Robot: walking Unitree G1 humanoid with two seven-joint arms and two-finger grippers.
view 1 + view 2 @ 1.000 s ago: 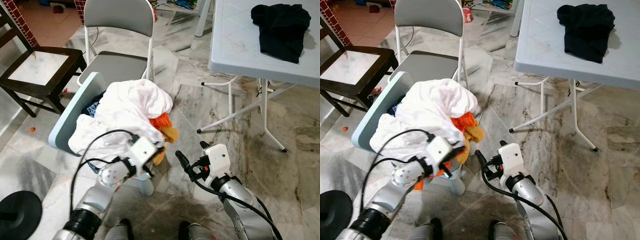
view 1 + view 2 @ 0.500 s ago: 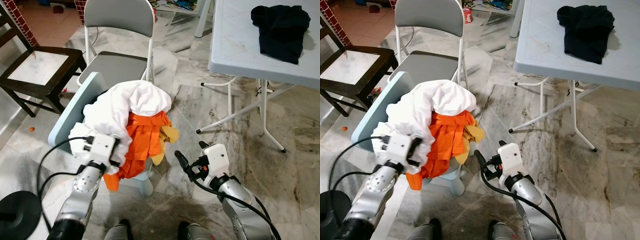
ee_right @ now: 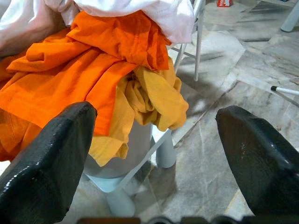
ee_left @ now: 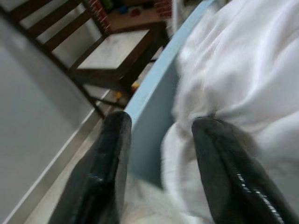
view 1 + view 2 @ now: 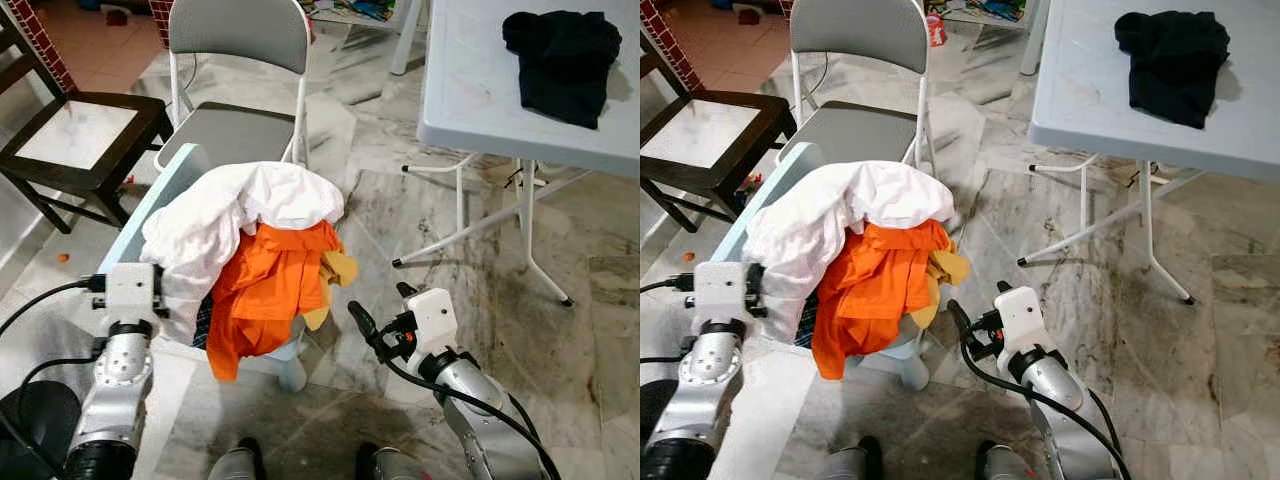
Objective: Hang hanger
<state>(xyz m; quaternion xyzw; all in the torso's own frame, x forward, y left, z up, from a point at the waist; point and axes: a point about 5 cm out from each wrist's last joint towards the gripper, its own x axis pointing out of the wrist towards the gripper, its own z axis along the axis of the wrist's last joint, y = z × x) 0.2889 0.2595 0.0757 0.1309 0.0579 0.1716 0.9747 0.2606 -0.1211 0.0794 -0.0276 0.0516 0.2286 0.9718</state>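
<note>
the left gripper [image 4: 161, 172] sits at the near edge of the pale blue plastic chair, its fingers spread around a fold of the white cloth [image 5: 240, 205] heaped on top. an orange garment [image 5: 265, 290] and a yellow cloth [image 5: 335, 270] spill over the chair's side. the right gripper [image 5: 380, 320] hovers wide open and empty beside them above the marble floor [image 5: 450, 300]. no hanger can be made out.

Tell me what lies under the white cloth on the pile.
Under the white cloth hangs an orange garment, with a yellow one beside it, all heaped on a pale blue chair. Deeper in the pile a dark blue checked cloth shows.
</note>
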